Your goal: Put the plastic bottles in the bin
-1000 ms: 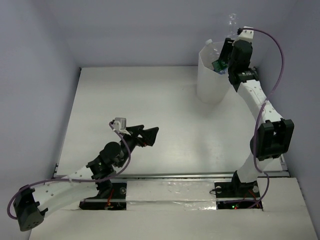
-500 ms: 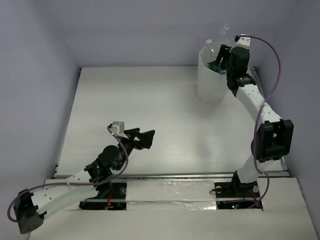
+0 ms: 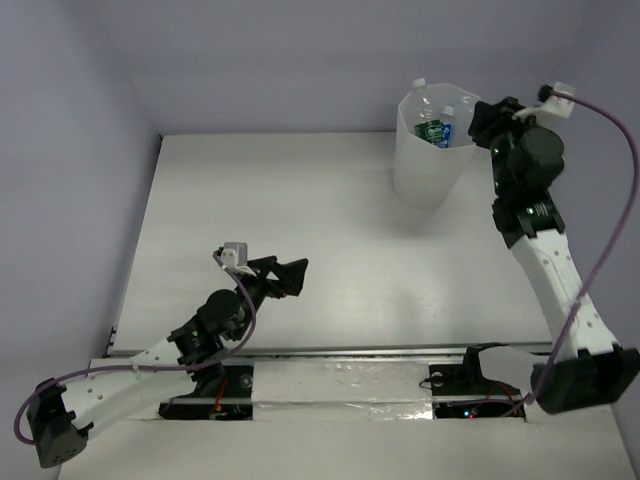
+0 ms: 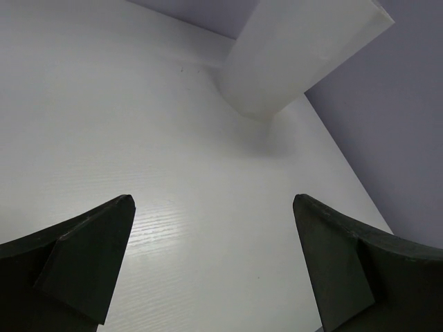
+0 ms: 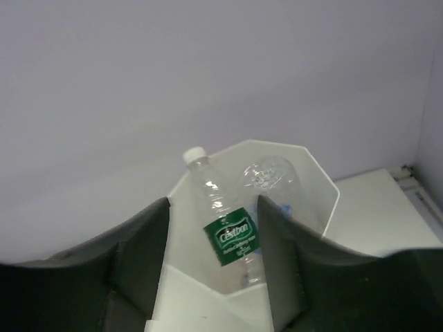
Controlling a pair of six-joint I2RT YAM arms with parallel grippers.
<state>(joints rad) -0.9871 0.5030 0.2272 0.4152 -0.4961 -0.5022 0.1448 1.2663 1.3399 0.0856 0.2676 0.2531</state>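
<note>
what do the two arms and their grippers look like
Left arm and right arm: white links, black joint housings, a purple cable looping alongside each. Left gripper and right gripper have two black wedge-shaped fingers, with a small pale block at the wrist.

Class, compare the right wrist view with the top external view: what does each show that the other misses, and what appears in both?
Only the right wrist view: the white print on the label of the green-labelled bottle, and the right gripper close up, its fingers apart with nothing between them. Only the top external view: the left gripper, open over the table, and both arms at full length. Both: the bin with the white-capped, green-labelled bottle leaning inside it.
</note>
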